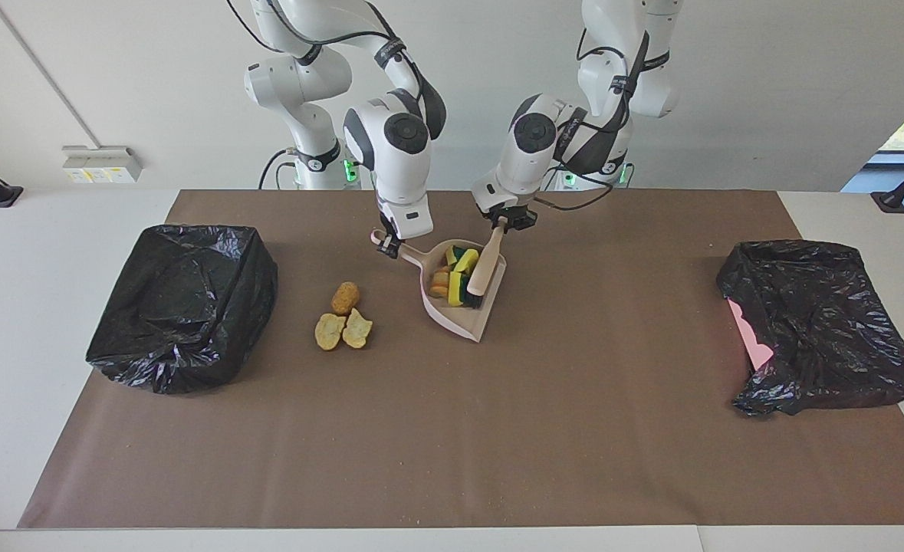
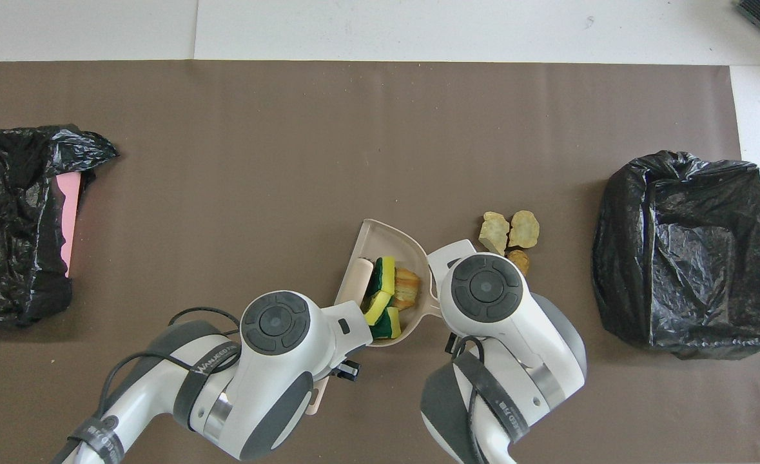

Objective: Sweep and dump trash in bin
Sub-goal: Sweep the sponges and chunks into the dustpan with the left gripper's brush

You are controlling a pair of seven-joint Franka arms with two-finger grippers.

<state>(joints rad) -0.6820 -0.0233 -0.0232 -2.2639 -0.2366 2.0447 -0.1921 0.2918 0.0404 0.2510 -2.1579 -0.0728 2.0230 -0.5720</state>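
My right gripper [image 1: 385, 247] is shut on the handle of the pink dustpan [image 1: 463, 318], which rests on the brown mat with its open lip toward the left arm's end. My left gripper [image 1: 504, 222] is shut on the wooden brush [image 1: 486, 264], whose bristles are inside the pan. Yellow and green sponge scraps with a bread lump [image 1: 452, 274] are piled in the pan, also seen in the overhead view [image 2: 389, 290] beside the brush [image 2: 359, 282]. Three golden-brown lumps [image 1: 343, 318] lie on the mat between the pan and the bin at the right arm's end.
A black-bagged bin [image 1: 183, 307] stands at the right arm's end of the mat, open at the top [image 2: 689, 251]. A second black-bagged bin [image 1: 816, 322] with pink showing stands at the left arm's end. A few tiny specks dot the mat.
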